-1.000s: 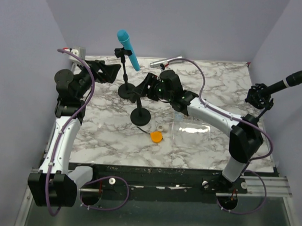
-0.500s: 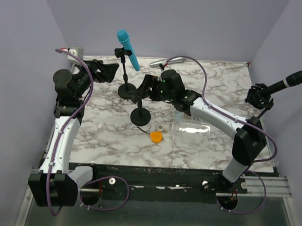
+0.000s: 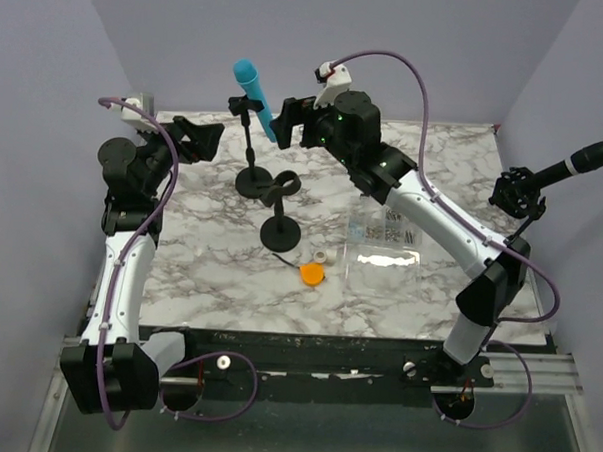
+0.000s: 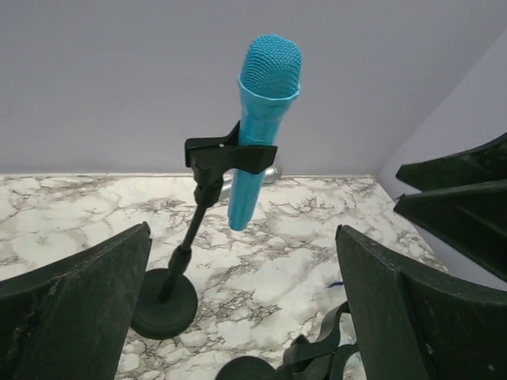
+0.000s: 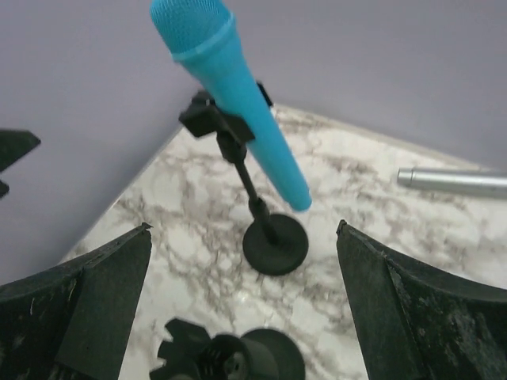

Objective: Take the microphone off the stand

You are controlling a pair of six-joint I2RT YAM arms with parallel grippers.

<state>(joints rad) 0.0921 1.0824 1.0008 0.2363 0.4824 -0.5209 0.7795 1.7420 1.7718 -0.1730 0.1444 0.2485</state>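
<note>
My left end effector [image 3: 210, 137] has its fingers spread wide apart and grips nothing. My right end effector [image 3: 286, 123] is likewise spread wide and empty.

The blue microphone [image 4: 260, 134] sits tilted in the clip of its stand [image 4: 178, 265], head uppermost. It is directly ahead of each end effector, centred between the fingers in both wrist views, and touches neither. It lies to the right of the left end effector and to the left of the right one.

The stand base rests on the surface [image 3: 200, 252], below and ahead of the right end effector. A second, empty stand [image 3: 281, 228] is below and between the end effectors. A silver microphone [image 5: 455, 180] lies on the surface ahead of the right end effector, to its right.
</note>
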